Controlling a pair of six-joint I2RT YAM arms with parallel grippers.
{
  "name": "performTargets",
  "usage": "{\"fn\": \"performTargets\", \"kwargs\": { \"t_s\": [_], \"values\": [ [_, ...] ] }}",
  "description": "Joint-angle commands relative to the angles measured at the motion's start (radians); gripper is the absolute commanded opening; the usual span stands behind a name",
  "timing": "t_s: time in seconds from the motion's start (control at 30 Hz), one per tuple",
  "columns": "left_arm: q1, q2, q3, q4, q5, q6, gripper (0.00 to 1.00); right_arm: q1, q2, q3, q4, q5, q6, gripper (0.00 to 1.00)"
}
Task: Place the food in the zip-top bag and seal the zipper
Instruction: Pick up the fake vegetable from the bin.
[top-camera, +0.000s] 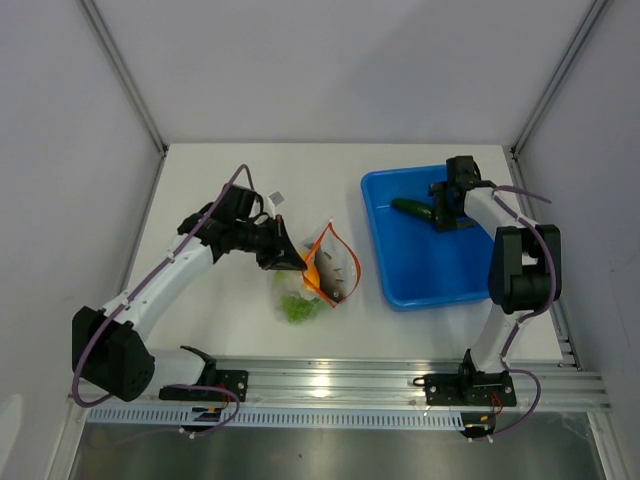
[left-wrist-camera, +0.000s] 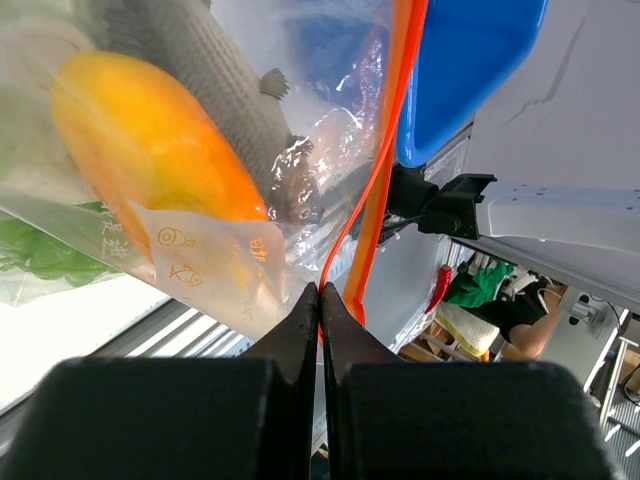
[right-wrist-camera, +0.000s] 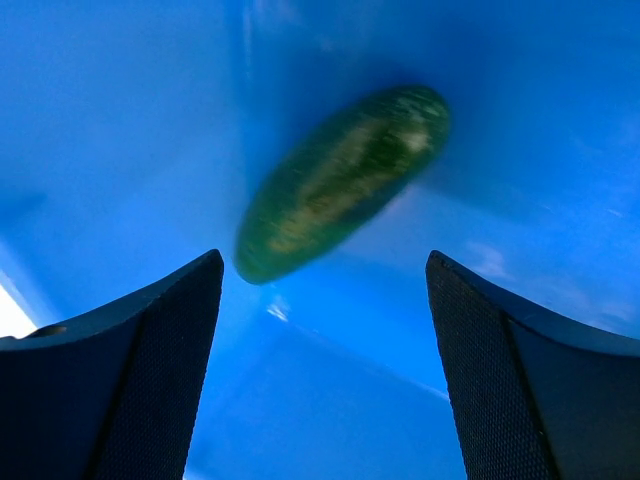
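Green piece (right-wrist-camera: 340, 185) was judged light, stiff, best taken across its middle by the wide-open, empty right gripper (right-wrist-camera: 323, 258); the zipper (left-wrist-camera: 385, 160) was clamped by the left gripper (left-wrist-camera: 320, 290).

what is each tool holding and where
Left tool pinches the zip-top bag by its orange zipper strip. Right tool, open over the green piece, holds nothing.
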Motion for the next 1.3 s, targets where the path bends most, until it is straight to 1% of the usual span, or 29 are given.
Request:
{"fn": "performTargets", "kwargs": {
  "t_s": [0.0, 0.13, 0.57, 0.83, 1.27],
  "values": [
    [0.009, 0.017, 0.045, -0.007, 0.019, 0.043, 0.00, 0.015, 0.039, 0.067, 0.034, 0.097, 0.026, 0.83],
    [0.009, 0.030, 0.063, -0.022, 0.014, 0.054, 0.01, 0.021, 0.062, 0.076, 0.043, 0.110, 0.046, 0.83],
    [0.009, 0.049, 0.071, -0.044, 0.022, 0.078, 0.01, 0.032, 0.151, 0.165, -0.042, 0.147, 0.089, 0.78],
    [0.018, 0.055, 0.079, -0.053, 0.022, 0.086, 0.00, 0.055, 0.174, 0.159, -0.044, 0.164, 0.077, 0.77],
    [0.023, 0.064, 0.083, -0.056, 0.022, 0.084, 0.01, 0.075, 0.207, 0.150, -0.052, 0.217, 0.000, 0.74]
  ]
}}
